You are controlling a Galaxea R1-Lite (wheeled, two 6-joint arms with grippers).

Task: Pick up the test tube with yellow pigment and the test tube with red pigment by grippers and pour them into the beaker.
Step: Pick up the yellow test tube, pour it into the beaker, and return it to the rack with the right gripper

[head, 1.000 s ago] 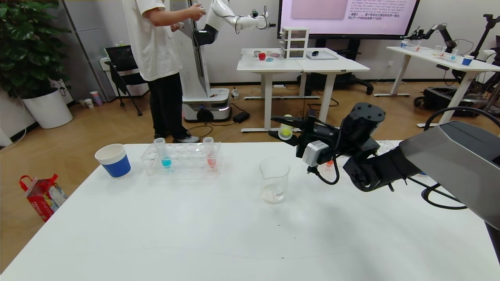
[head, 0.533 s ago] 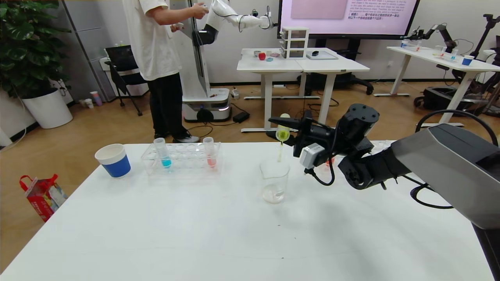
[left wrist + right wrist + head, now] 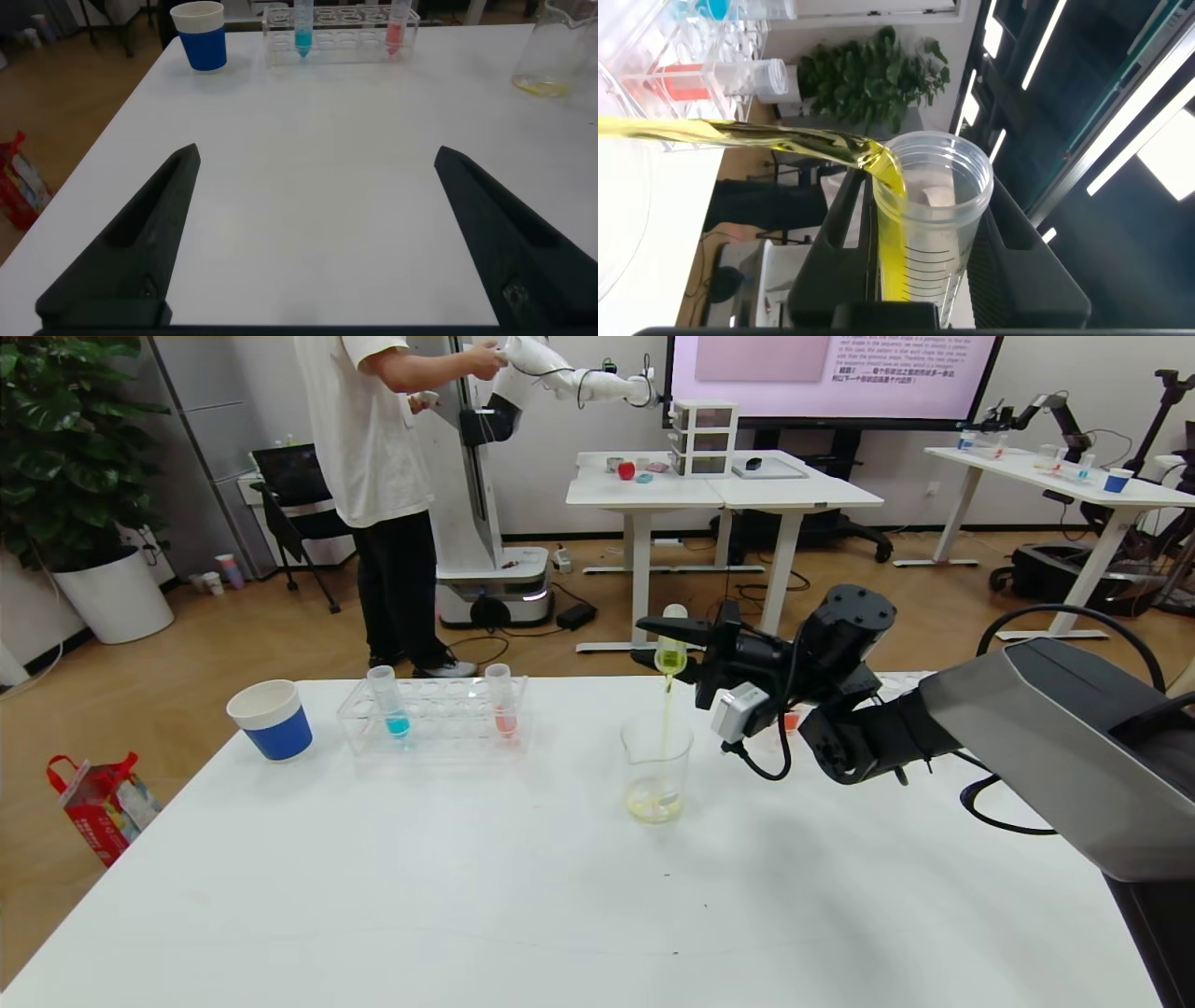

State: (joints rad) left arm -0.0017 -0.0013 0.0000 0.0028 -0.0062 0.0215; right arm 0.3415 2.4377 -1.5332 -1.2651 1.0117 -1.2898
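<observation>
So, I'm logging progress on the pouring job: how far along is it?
About halfway through the first pour. The right gripper holds the yellow tube tipped above the beaker, a yellow stream falls from it, and yellow liquid pools at the bottom. The red tube stands untouched in the rack beside the blue tube. The left gripper hovers open over the table, so the red pour remains.

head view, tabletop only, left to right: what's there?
Paper cup → blue-liquid tube → red-liquid tube → beaker, with the yellow tube pouring above it → right hand and arm.
</observation>
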